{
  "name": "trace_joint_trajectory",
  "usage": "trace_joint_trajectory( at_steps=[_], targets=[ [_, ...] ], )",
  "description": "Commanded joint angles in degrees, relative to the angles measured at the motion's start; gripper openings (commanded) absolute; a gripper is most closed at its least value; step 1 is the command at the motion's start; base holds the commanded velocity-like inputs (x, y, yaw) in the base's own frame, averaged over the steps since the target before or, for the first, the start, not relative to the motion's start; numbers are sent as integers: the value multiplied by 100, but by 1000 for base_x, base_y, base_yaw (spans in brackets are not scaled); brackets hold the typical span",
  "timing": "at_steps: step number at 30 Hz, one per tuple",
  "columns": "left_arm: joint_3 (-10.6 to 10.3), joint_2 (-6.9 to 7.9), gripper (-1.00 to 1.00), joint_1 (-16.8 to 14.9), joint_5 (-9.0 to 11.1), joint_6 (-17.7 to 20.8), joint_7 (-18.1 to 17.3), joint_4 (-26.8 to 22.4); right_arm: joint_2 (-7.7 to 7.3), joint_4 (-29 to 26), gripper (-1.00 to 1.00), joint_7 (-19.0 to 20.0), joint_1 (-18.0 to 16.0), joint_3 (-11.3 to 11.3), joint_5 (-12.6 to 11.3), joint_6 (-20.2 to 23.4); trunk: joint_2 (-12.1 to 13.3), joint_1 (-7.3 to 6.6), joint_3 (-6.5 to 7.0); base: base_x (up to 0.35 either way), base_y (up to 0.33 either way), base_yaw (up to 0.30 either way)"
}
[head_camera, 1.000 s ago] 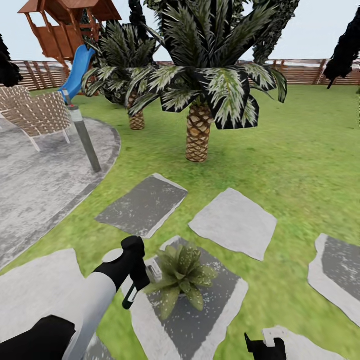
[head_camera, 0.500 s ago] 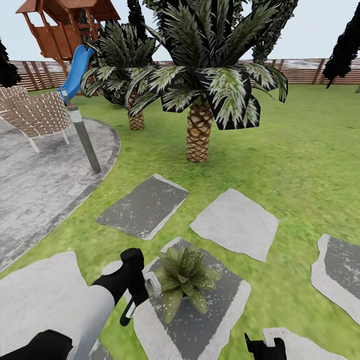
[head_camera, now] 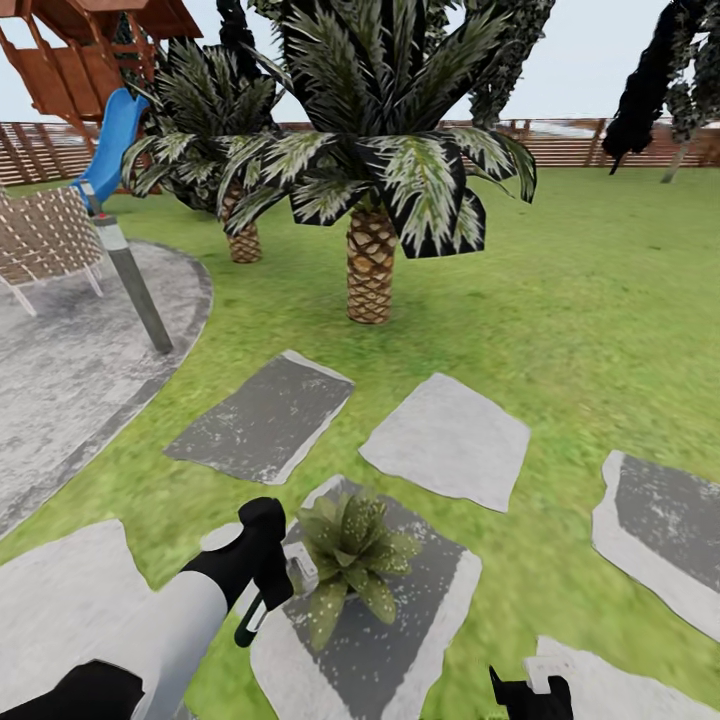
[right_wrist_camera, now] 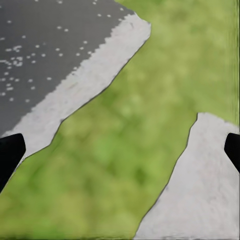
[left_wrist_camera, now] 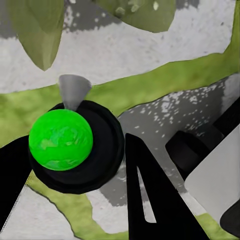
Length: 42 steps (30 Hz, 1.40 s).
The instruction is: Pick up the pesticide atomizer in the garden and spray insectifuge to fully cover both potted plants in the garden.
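Gripping the pesticide atomizer (head_camera: 285, 572), the left gripper (head_camera: 268, 562) sits just beside the potted plant (head_camera: 350, 555), a speckled pointed-leaf rosette on a mottled grey stepping stone (head_camera: 400, 640) in the lawn. The right gripper (head_camera: 530, 692) sits at the head view's lower edge.

Left wrist view: dark fingers (left_wrist_camera: 150, 200) flank the atomizer's round black head with glossy green cap (left_wrist_camera: 61, 141).

Right wrist view: black fingertips (right_wrist_camera: 10, 152) are spread wide over grass and stone.

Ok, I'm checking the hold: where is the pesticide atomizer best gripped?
Grip the pesticide atomizer by its body under the black head, coming from the rear. The left gripper appears to hold it so, and the grey nozzle points free toward the potted plant.
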Motion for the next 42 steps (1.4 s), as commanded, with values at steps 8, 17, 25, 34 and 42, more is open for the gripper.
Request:
trace_joint_trajectory(
  at_steps=[8,17,25,34,42],
  targets=[
    [1,8,-100,189,-33,42,228,-17,3,4,100,37,-4,-49,15,-23,-2,-1,-5,0,0,-39],
    [3,-6,-100,191,-32,42,233,-30,4,13,100,37,-6,-49,15,-23,-2,-1,-5,0,135,0],
    [18,-9,-100,191,-32,42,232,-89,9,13,100,37,-6,-49,23,-17,-2,-1,-5,8,71,-171],
    [30,-9,-100,191,-32,42,234,-94,9,13,100,37,-4,-49,23,-18,-2,-1,-5,-55,125,-39],
    [36,-28,-100,191,-32,49,237,-97,9,13,100,37,-5,-49,23,-20,-2,-1,-5,30,258,-17]
  ],
)
